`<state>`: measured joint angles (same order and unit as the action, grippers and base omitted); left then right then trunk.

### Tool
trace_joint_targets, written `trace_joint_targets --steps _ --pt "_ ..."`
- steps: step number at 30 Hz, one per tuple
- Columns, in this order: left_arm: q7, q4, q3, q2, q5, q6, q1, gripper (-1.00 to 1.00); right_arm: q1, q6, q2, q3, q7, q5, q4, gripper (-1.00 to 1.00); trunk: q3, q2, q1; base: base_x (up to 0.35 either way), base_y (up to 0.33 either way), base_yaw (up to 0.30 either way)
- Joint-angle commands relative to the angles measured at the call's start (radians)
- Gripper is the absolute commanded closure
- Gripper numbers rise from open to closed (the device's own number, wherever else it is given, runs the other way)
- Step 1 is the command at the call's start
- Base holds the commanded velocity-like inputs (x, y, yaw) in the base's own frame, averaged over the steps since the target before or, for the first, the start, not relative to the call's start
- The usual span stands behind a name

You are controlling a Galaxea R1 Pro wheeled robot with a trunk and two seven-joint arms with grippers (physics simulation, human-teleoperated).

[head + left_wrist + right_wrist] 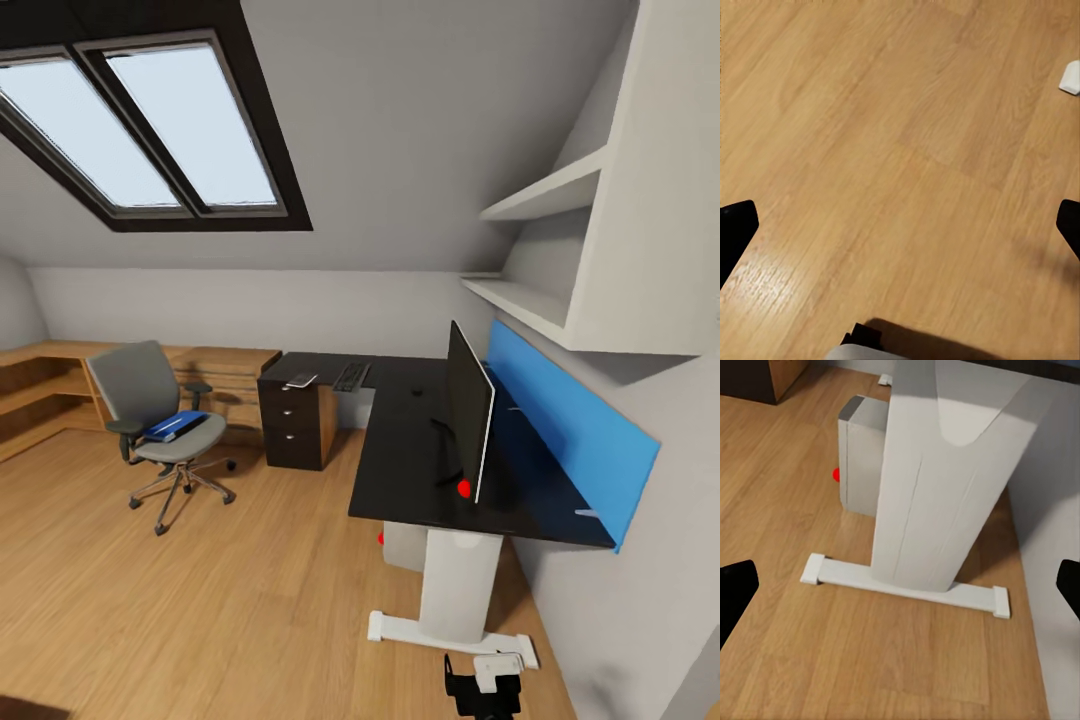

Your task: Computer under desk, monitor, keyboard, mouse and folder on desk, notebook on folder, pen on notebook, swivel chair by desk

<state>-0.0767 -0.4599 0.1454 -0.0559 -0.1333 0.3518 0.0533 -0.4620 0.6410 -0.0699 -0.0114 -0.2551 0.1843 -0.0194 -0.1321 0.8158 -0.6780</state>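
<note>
The black-topped desk [400, 450] stands at the right on a white leg [922, 495]. On it the monitor [470, 410] stands edge-on, and the keyboard [351, 376] lies at the far corner. A small pale flat item [300, 380], too small to name, lies beside the keyboard. The pen is out of view. The grey computer [859, 457] sits under the desk, beside the leg. The swivel chair [150, 400] stands apart at the left with the blue folder [175, 425] on its seat. My left gripper [900, 232] is open over bare floor. My right gripper [900, 592] is open, facing the desk leg.
Black drawers [292, 425] close the desk's far end, and a low wood cabinet [60, 385] runs along the back wall. White shelves [560, 250] and a blue panel [570, 420] hang at the right wall. Wood floor [200, 600] spreads between me and the chair.
</note>
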Motion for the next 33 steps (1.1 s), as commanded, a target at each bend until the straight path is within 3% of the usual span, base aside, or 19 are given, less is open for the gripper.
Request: trace_joint_targets --steps 1,33 --pt "0.0 -0.002 0.0 0.0 -0.006 0.001 0.0 -1.0 -0.001 0.001 0.0 -0.001 -0.01 0.01 -0.002 -1.0 0.002 -0.006 0.004 0.0 0.0 -0.002" --pt "0.0 0.0 0.0 0.001 -0.009 -0.016 0.0 -1.0 0.002 0.004 0.009 -0.001 -0.009 0.007 -0.002 -1.0 0.102 -0.23 0.126 0.0 0.0 -0.01"
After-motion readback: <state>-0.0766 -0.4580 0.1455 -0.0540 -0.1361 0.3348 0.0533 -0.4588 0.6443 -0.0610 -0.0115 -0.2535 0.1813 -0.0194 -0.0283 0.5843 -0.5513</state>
